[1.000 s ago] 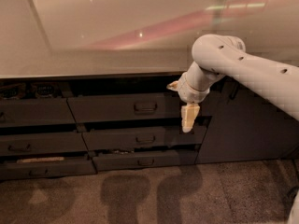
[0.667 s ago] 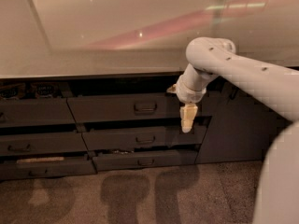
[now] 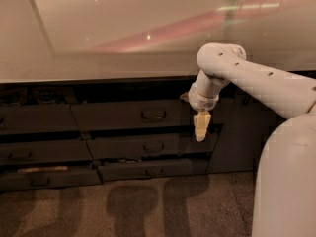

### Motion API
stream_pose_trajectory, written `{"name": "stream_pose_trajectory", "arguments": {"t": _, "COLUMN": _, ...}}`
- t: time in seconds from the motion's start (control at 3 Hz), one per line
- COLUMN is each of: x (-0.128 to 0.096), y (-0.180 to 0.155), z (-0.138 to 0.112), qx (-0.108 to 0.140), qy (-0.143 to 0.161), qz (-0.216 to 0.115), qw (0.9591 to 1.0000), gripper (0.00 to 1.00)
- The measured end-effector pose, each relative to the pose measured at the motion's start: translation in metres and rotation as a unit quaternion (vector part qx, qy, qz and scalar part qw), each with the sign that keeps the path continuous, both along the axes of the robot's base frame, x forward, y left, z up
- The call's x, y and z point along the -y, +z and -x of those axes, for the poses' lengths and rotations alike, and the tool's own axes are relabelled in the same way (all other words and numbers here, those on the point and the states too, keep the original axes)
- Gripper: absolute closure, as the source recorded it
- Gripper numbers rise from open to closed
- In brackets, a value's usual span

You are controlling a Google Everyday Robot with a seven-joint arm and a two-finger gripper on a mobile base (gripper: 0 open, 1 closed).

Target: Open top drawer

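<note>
Your gripper [image 3: 200, 136] hangs tips-down at the right end of the top drawer [image 3: 113, 116], under the desk [image 3: 123, 38]. Its fingers are wide open and hold nothing. Keep them open, move left to the loop handle [image 3: 153, 114], close on it squarely, and pull straight out.

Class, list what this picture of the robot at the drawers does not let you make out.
1. Camera view: the top drawer's right end, hidden behind the claw hanging right of its handle.
2. Left drawers, cut off by the left edge.
3. Pale strip in the lowest left drawer: too dim to name.
</note>
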State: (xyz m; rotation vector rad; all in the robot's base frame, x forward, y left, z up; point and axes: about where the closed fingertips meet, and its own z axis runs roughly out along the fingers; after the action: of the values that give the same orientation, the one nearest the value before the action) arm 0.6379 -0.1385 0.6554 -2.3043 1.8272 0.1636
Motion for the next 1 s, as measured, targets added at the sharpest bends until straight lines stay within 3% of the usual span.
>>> {"name": "stream_pose_trajectory", "arguments": {"t": 0.33, "x": 0.0000, "y": -0.0130, "z": 0.0056, "qx": 0.036, "qy": 0.021, "qz": 0.028, "qw": 0.9987, "gripper": 0.00}}
{"name": "stream_pose_trajectory", "arguments": {"t": 0.67, "x": 0.0000, "y": -0.0129, "z": 0.0056, "qx": 0.036, "qy": 0.021, "qz": 0.028, "qw": 0.9987, "gripper": 0.00}}
{"name": "stream_pose_trajectory", "arguments": {"t": 1.0, "x": 0.0000, "y": -0.0129, "z": 0.0056, "qx": 0.036, "qy": 0.021, "qz": 0.028, "qw": 0.9987, "gripper": 0.19}}
